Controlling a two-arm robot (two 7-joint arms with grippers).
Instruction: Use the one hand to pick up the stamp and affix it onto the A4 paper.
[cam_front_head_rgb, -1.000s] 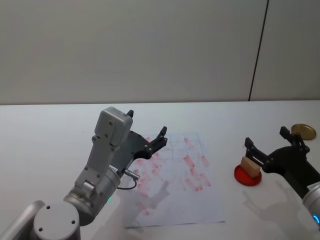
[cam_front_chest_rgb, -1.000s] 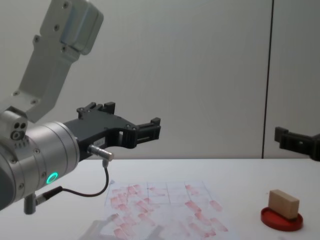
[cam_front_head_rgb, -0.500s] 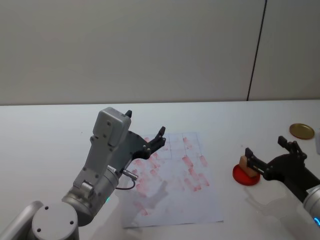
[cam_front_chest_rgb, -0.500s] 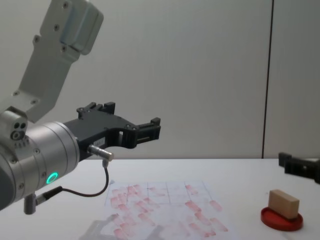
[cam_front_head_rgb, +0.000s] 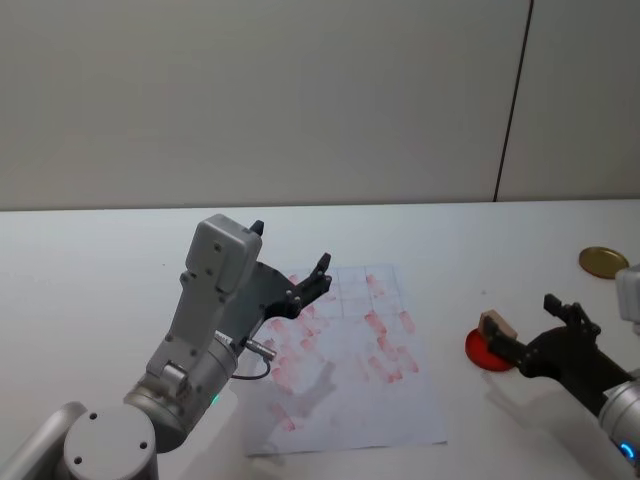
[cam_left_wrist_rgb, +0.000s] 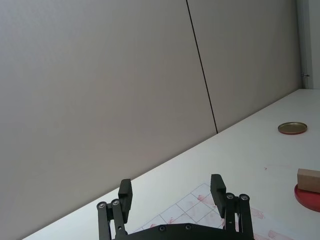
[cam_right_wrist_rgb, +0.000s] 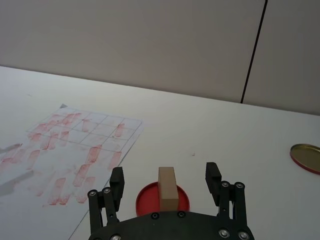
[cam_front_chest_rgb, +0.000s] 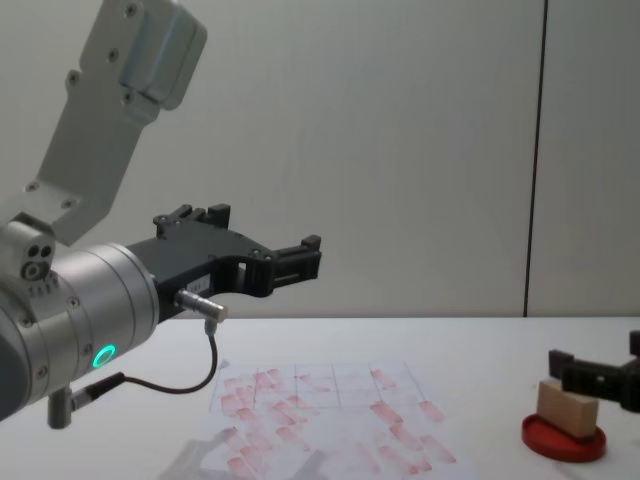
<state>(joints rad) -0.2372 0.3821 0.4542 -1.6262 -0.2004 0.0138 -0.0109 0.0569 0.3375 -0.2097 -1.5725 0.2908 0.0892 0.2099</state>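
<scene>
Head view: the white tabletop (cam_front_head_rgb: 100, 260) meets grey wall panels (cam_front_head_rgb: 250, 100). The A4 paper (cam_front_head_rgb: 350, 390) lies at centre, and the stamp (cam_front_head_rgb: 494, 323) stands on the red ink pad (cam_front_head_rgb: 478, 352) to its right

Left wrist view: the left gripper (cam_left_wrist_rgb: 171, 183) is held above the paper, fingers apart

Right wrist view: the right gripper (cam_right_wrist_rgb: 165, 176) has its fingers apart, flanking the stamp

Chest view: the right gripper is a little higher than the stamp, low over the tabletop
</scene>
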